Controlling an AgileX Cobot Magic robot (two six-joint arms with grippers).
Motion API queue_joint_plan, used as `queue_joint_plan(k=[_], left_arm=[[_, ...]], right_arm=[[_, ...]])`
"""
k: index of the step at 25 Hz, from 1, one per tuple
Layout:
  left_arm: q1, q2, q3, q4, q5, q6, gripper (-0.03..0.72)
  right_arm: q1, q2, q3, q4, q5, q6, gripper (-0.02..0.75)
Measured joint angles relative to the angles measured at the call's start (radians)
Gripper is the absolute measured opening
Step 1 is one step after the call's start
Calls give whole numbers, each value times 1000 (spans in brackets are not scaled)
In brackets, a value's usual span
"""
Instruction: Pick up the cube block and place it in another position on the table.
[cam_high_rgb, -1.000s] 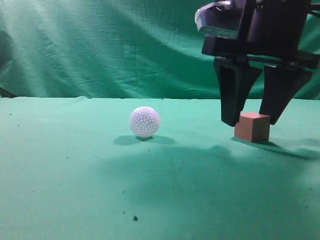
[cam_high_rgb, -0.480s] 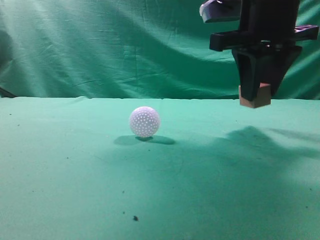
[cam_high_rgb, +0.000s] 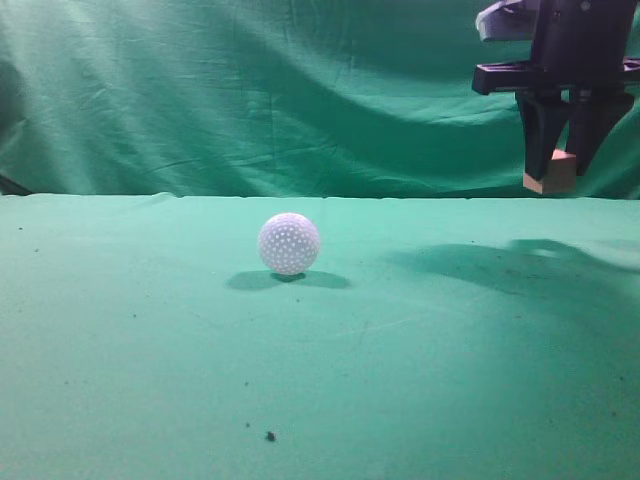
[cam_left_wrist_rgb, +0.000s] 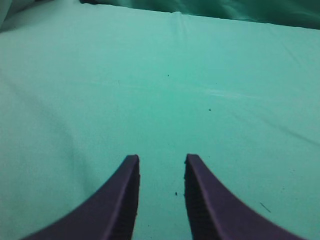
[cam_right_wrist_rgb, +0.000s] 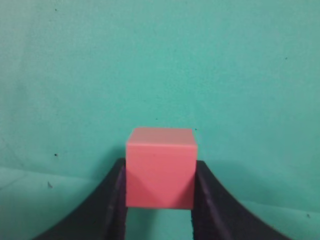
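Right gripper (cam_high_rgb: 562, 172) is clamped on the cube (cam_high_rgb: 551, 173), pinched at the fingertips. Within the last second the cube has left the table (cam_high_rgb: 150, 350) at the right and now hangs high at far right, so pickup is done and placing remains. Left gripper (cam_left_wrist_rgb: 161, 192) hangs part open, holding nothing. A white ball (cam_high_rgb: 289, 243) sits mid-table, well apart; nothing obstructs a set-down.

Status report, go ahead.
Right gripper shut on cube, held above table. Left gripper open, empty. Ball sits left of it, not in the way.
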Motion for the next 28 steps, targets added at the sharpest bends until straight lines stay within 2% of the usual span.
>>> queue_joint_plan(k=[9,11,14,20,24,25,28], left_arm=[[0,0,0,0,0,0,262],[0,0,0,0,0,0,262],[0,0,0,0,0,0,262],[0,0,0,0,0,0,262],[0,0,0,0,0,0,262],[0,0,0,0,0,0,262],[0,0,0,0,0,0,262]], right_arm=[[0,47,0,43,-45,-7,226],[0,49,-2,43,-46,-7,384],[0,49,-5,43,-46,-7,503],[0,35,-114,63,137,-7,498],[0,-66,-144,66,218,-7,155],[0,-105,-146,67,231,-7,91],[0,-223,-147,67,277,-7,0]])
